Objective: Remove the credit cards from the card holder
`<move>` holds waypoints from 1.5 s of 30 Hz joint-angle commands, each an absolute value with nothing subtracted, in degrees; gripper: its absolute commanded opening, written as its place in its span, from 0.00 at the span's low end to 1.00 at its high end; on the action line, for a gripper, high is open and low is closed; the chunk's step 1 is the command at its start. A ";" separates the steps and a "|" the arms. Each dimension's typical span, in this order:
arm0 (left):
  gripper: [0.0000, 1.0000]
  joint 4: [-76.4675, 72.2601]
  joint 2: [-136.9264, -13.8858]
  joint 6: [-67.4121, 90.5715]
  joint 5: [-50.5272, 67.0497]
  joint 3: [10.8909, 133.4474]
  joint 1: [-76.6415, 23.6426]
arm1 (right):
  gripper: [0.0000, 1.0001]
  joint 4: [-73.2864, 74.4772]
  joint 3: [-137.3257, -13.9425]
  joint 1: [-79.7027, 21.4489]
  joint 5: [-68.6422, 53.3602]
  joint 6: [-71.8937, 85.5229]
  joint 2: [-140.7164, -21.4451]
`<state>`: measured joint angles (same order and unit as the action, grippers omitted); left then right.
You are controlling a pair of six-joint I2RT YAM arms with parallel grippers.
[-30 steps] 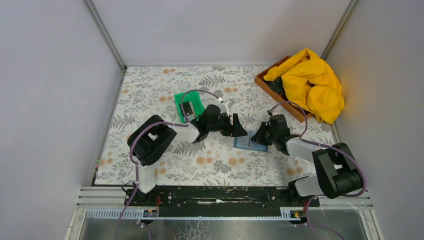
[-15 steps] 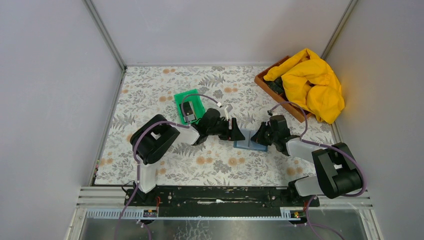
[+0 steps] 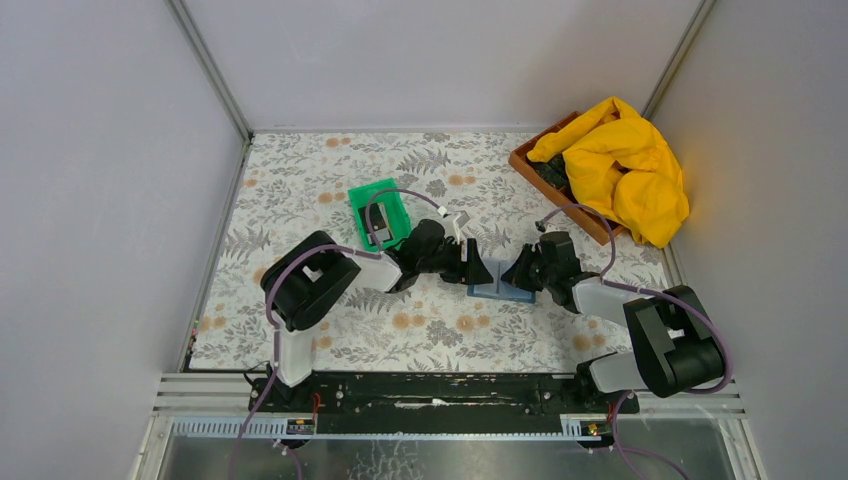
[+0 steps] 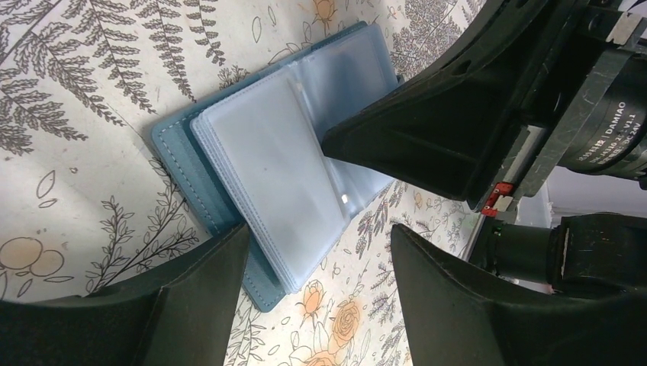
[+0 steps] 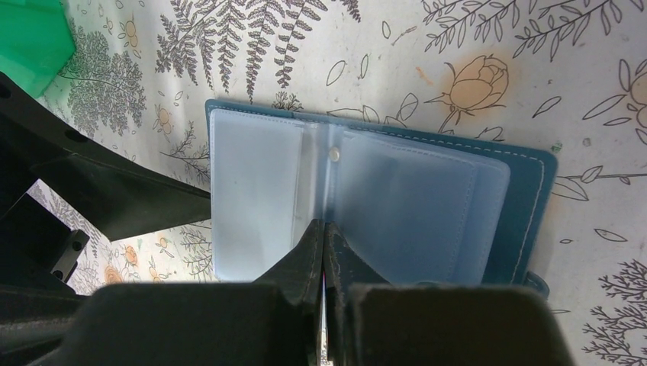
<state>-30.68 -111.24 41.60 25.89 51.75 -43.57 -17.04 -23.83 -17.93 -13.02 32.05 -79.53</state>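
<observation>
1. Setting: a desk (image 3: pixel 300 180) under a fern-and-flower print cloth, inside plain white walls. A yellow crumpled cloth (image 3: pixel 625 165) lies heaped in a brown wooden box (image 3: pixel 530 165) at the far right corner.
2. Task thing: the steel-blue bifold card holder (image 5: pixel 526 198) lies open and flat on the desk between the two arms, its frosted plastic sleeves lying flat on both sides of the fold.
3. Right end effector (image 5: pixel 324 229): fingers pressed together, tips down on the fold of the sleeves, seemingly pinning the holder.
4. Left end effector (image 4: pixel 319 232): fingers spread, straddling the near edge of the holder, nothing held.
5. Risk: if the left fingers close here, they may take the whole sleeve stack or the blue cover rather than a single card. The holder would then drag or lift.
6. Risk: the pin sits on one narrow spot, so a sideways pull could pivot the holder around it.
7. Risk: the two end effectors work very near each other, and a small error in reach could knock them together.
8. Hard to read: the sleeves are cloudy, so I cannot tell whether any credit cards remain inside. Whether a sleeve is caught between the right fingers is also unclear.
9. A bright green plastic tray (image 3: pixel 356 200) sits beyond the left arm and holds a dark grey flat card (image 3: pixel 375 222), partly crossed by a cable. I cannot count what is there.
</observation>
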 commanded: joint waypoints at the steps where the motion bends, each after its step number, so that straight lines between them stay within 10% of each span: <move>1: 0.75 -29.86 -109.30 40.43 25.00 53.18 -44.47 | 0.00 -15.50 -22.37 -18.27 -12.75 31.99 -80.04; 45: 0.76 -29.60 -109.46 41.77 25.17 53.17 -45.48 | 0.00 -16.70 -21.63 -18.22 -13.32 32.39 -81.05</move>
<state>-26.70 -109.03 41.50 25.04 52.82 -45.30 -19.25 -22.96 -17.93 -13.19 32.93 -79.79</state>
